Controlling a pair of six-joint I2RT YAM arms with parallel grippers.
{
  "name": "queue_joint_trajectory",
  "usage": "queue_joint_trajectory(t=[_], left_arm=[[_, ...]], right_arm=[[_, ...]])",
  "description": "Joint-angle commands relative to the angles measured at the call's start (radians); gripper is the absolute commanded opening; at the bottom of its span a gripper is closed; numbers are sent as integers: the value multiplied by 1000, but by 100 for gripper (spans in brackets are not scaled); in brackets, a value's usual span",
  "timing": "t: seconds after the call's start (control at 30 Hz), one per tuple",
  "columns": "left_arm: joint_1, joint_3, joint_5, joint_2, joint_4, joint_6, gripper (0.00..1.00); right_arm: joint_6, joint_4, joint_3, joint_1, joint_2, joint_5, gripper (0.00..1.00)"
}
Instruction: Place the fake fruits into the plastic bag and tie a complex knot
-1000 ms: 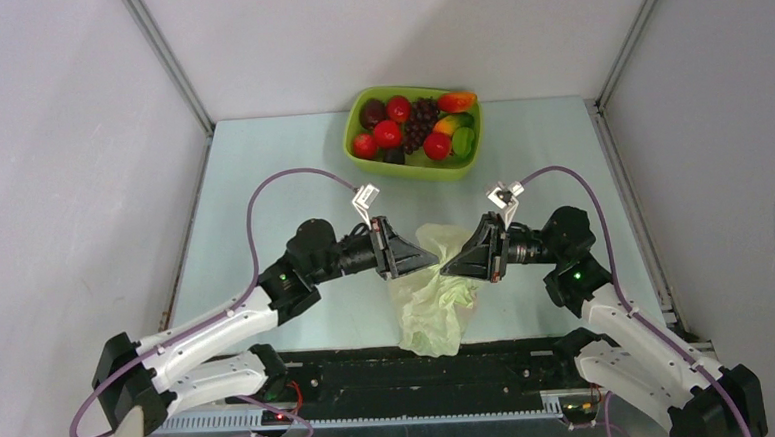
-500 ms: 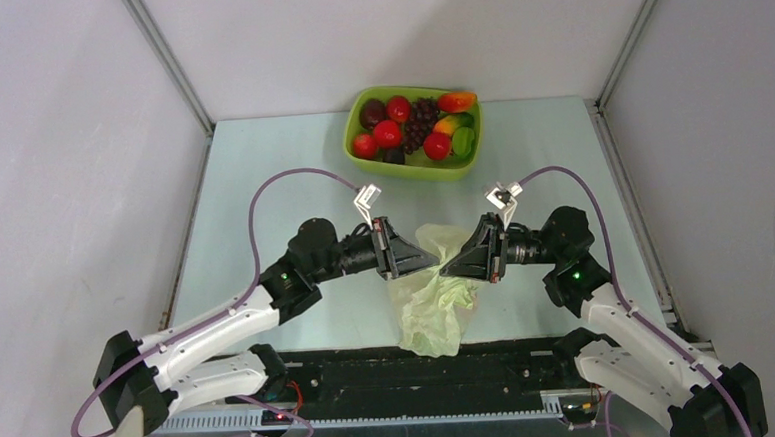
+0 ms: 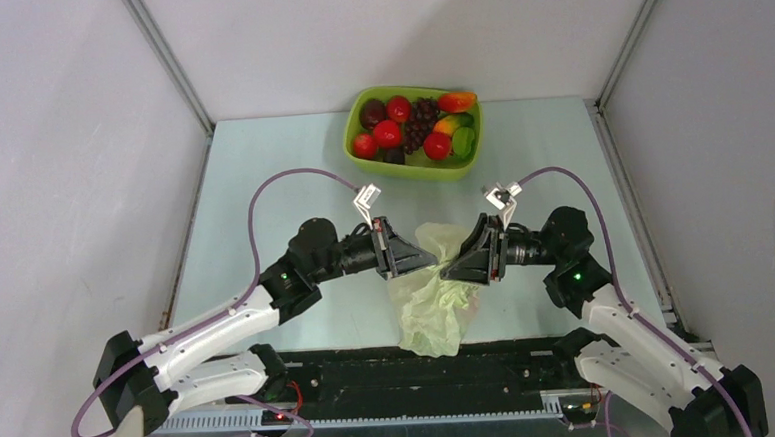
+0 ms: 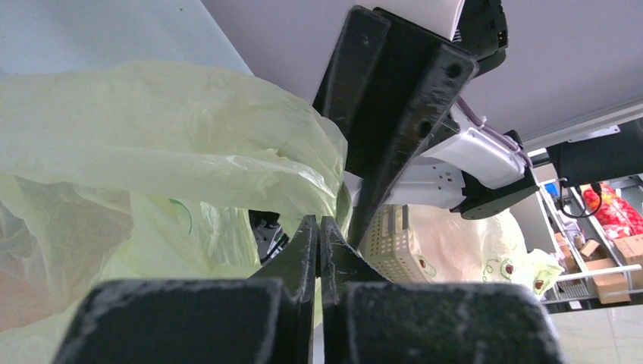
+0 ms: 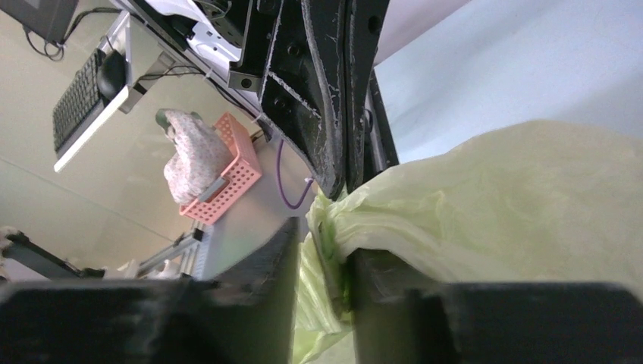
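The left gripper point(image 4: 319, 227) was seen clamped on the plastic bag point(image 4: 152, 136), the right gripper point(image 5: 322, 244) parted; the bag's length ran near-to-far.

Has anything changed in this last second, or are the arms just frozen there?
The left gripper has shut on the plastic bag; the right gripper has eased apart, a fold of bag between its jaws. The bag itself and the fake fruits in the tray stayed put.

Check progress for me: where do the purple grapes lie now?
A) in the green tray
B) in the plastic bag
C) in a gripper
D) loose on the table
A: the purple grapes lie inside the green tray.
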Motion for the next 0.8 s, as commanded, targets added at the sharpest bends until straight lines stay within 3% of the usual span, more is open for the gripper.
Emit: queue_joint_trajectory(t=[0.0, 0.07, 0.2, 0.5, 0.77], left_arm=[[5, -2, -15, -17, 2, 37, 0], [4, 0, -20, -11, -6, 44, 0], [5, 1, -25, -2, -9, 49, 0], [5, 18, -24, 28, -13, 52, 0], [4, 19, -68, 26, -35, 59, 0]], right_arm=[[-33, -113, 32, -6, -46, 38, 56], [-71, -196, 42, -12, -78, 49, 66], [-145, -357, 56, -35, -158, 85, 74], [-236, -631, 61, -80, -338, 211, 76], [-218, -788, 90, -18, -475, 391, 70]])
